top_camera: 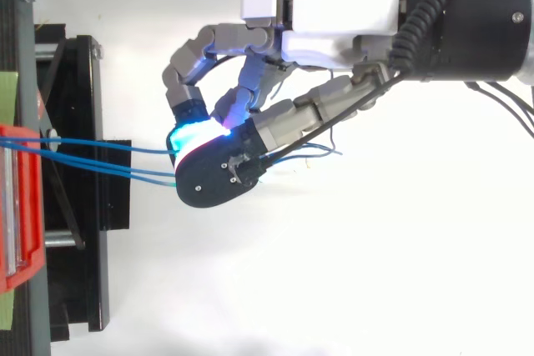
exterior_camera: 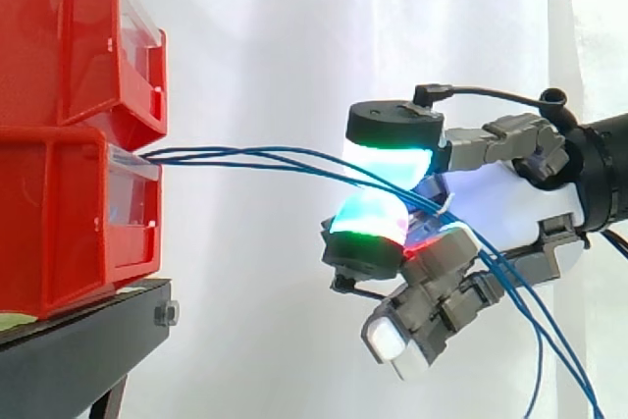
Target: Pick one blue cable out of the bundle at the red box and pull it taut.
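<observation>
Pinch on blue cables (exterior_camera: 255, 156): hand (exterior_camera: 500, 201) clamps strands between two glowing pads (exterior_camera: 385, 162), well apart from lower red bin (exterior_camera: 59, 233). We judge several strands caught, not one; we advise shedding extras, then drawing straight away from bin. Cables emerge from lower bin's front; upper red bin (exterior_camera: 69, 36) contents hidden.

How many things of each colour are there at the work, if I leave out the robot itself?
red bins: 2, one stacked on the other
blue cables: 3, as far as they can be told apart
black stand: 1
Total: 6
</observation>
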### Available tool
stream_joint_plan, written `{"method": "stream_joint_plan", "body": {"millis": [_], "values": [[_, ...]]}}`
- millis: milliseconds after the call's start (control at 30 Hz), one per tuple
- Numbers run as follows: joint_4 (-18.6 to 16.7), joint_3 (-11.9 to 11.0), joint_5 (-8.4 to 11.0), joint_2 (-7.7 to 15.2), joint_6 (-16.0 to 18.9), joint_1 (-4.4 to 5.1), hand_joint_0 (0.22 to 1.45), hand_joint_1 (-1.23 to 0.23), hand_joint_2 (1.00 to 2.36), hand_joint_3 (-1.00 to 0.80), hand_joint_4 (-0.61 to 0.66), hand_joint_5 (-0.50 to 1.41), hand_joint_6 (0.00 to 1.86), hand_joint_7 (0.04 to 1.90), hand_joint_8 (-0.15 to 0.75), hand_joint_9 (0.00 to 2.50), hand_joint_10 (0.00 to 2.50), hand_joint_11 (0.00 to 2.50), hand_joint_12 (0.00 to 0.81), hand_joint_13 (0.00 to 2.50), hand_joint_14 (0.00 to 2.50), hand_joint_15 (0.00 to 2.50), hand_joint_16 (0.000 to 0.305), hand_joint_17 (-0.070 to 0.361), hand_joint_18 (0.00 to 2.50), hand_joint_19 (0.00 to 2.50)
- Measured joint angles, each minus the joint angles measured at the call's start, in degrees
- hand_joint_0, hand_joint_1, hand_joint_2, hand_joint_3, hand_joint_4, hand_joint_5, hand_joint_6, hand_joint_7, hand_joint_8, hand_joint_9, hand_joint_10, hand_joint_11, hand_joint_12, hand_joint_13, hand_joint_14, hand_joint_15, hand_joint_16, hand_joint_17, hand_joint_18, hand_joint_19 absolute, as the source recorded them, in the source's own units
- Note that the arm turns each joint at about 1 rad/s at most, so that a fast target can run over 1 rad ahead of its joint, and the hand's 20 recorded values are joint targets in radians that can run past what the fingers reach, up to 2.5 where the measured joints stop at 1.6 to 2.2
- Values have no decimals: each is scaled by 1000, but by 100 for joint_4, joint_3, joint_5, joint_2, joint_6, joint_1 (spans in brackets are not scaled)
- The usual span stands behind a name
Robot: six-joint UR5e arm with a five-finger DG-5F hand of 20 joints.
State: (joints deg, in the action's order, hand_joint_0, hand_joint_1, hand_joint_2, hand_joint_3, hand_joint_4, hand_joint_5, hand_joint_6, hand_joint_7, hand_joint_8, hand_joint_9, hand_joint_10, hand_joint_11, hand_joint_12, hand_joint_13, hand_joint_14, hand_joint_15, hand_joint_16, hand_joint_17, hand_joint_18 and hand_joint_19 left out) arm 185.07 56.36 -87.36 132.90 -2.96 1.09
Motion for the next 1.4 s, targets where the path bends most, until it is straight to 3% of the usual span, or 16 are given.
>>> {"method": "stream_joint_plan", "body": {"millis": [400, 700, 933, 1067, 1400], "values": [[53, -76, 89, -32, -256, -3, 648, -908, 1020, -49, 127, -113, 872, 1441, 306, 1180, 18, 1279, 354, 793, 19, 474, 52, 118, 625, 382], [60, -74, 85, -179, -847, 0, 651, -908, 1020, -59, 130, -116, 878, 1425, 308, 1162, 18, 1271, 355, 776, 20, 472, 52, 117, 620, 390], [62, -73, 41, -196, -1433, 0, 646, -907, 1018, -55, 133, -115, 879, 1415, 321, 1033, 19, 1094, 358, 741, 17, 436, 53, 118, 605, 364], [64, -74, 36, -201, -1838, -1, 643, -908, 1017, -62, 132, -114, 879, 1401, 319, 927, 18, 871, 361, 716, 16, 397, 53, 120, 597, 351], [65, -73, 40, -203, -1987, 3, 636, -904, 1015, -67, 136, -113, 876, 1401, 307, 843, 16, 692, 368, 680, 14, 370, 54, 121, 564, 330]]}}
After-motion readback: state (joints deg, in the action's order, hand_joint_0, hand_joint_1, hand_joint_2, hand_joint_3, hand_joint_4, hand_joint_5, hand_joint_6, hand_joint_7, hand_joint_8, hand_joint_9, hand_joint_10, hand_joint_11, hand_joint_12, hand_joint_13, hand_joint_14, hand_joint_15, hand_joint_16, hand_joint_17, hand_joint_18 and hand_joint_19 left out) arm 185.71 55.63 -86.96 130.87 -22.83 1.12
